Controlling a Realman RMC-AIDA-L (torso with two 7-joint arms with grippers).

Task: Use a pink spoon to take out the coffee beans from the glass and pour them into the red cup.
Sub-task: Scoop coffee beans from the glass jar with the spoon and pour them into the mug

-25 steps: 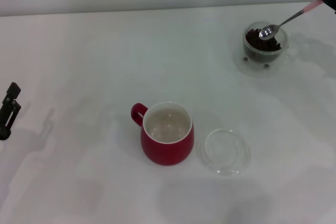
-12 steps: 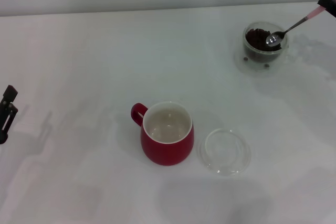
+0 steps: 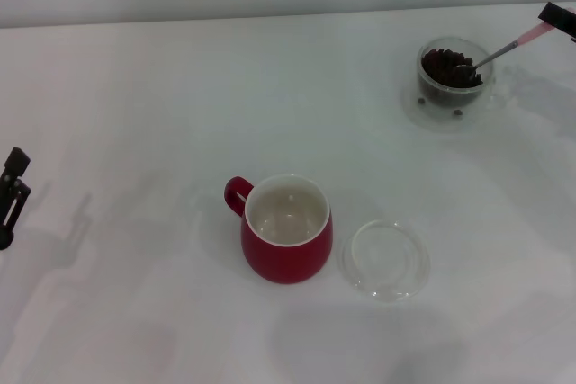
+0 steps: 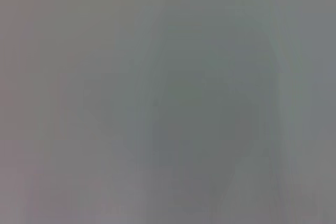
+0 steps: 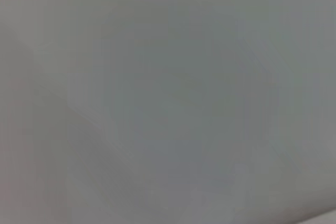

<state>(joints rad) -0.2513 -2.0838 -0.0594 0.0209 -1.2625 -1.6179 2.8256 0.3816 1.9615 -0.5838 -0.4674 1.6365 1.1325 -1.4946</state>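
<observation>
The glass (image 3: 453, 87) stands on its clear saucer at the far right of the white table, holding dark coffee beans (image 3: 445, 66). The pink spoon (image 3: 504, 49) slants down into the glass, its metal bowl buried among the beans. My right gripper (image 3: 560, 19) shows only as a dark tip at the right edge of the head view, shut on the spoon's pink handle end. The red cup (image 3: 286, 229) stands in the near middle, white inside, with no beans showing in it and its handle to the left. My left gripper (image 3: 12, 195) is parked at the left edge. Both wrist views show only grey blur.
A shallow round clear glass dish (image 3: 385, 259) lies just right of the red cup. The white table (image 3: 135, 105) ends at a pale wall behind.
The spoon has tipped down and its bowl has sunk from above the glass rim into the beans. The right gripper has shifted slightly at the frame edge. The left arm stays still.
</observation>
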